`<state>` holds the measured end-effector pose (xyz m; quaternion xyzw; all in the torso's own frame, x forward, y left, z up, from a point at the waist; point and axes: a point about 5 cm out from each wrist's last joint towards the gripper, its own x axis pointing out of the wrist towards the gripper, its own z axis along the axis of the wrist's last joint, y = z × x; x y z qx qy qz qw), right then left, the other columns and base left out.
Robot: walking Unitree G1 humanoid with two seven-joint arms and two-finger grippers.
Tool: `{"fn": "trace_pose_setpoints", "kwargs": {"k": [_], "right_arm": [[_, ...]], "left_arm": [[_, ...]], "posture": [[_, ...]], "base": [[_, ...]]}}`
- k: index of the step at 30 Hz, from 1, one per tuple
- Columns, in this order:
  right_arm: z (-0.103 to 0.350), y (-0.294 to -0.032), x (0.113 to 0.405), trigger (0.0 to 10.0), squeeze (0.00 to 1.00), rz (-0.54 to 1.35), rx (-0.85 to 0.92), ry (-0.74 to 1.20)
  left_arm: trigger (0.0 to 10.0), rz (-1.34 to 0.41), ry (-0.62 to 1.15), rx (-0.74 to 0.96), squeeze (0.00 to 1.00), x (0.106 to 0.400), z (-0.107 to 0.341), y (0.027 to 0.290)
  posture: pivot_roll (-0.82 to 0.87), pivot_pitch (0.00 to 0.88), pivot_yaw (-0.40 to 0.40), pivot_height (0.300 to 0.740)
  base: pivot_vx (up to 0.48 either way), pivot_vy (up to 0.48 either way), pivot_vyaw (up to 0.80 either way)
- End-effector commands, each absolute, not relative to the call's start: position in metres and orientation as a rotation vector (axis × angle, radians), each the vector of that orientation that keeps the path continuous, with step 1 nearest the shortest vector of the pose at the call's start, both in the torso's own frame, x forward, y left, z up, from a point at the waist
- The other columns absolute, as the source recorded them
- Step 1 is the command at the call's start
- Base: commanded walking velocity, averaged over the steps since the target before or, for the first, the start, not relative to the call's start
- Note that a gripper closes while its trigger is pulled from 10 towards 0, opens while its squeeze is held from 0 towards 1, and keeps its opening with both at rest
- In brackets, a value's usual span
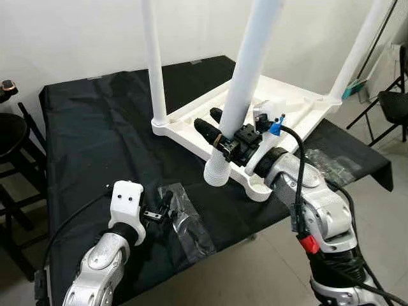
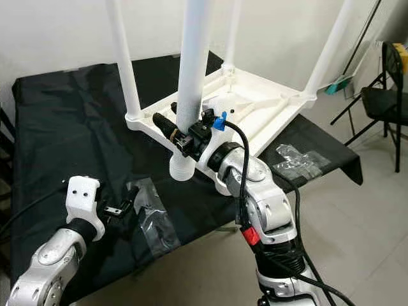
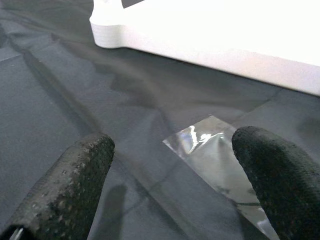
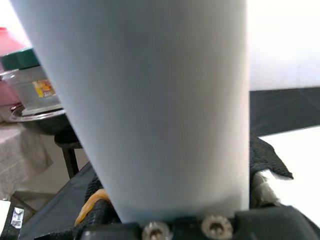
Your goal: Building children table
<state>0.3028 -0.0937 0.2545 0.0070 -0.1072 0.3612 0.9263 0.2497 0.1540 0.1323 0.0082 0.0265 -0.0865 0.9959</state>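
We have the children's table top (image 1: 290, 108) lying upside down on the black-covered work table (image 1: 83, 127), three white legs already standing up from its corners. The fourth leg (image 1: 245, 83) is in our right gripper (image 1: 223, 131), whose two black fingers are closed around its lower shaft; its ribbed, threaded end (image 1: 217, 173) hangs just beside the near corner socket (image 1: 260, 189) of the top, a little toward the robot's left of it and not yet seated. The leg also leans away from upright.

Our left gripper (image 1: 167, 205) rests low over the cloth, well apart from the table top on its near-left side, fingers spread wide and holding nothing — a clear plastic bag (image 3: 220, 155) lies on the cloth between them.

The risks, as we judge them: the threaded end is off the socket, so pressing down now would land it on the rim or the cloth. If we bring it across while it is tilted, the thread may cross or jam. The top is not braced by anything we can see — a sideways push from the leg could slide it on the cloth toward the near edge of the work table. Our grip sits low on a long smooth shaft, so the leg could swing or slip round in the fingers.
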Motion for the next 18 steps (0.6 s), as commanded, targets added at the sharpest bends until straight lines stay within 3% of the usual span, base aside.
{"fn": "trace_pose_setpoints", "kwargs": {"k": [1,18], "right_arm": [[0.2526,-0.0984,0.3049,10.0,0.00,0.712,0.032,-0.197],[0.2532,-0.0899,0.3042,10.0,0.00,0.729,0.074,-0.188]], "left_arm": [[10.0,-0.182,0.057,0.022,0.00,0.2480,0.1313,0.1545],[10.0,-0.180,0.032,0.019,0.00,0.2477,0.1359,0.1568]], "posture": [[-0.04,0.090,-0.032,0.740],[-0.04,0.106,-0.029,0.740]], "base": [[0.000,0.000,-0.80],[0.000,0.000,-0.80]]}}
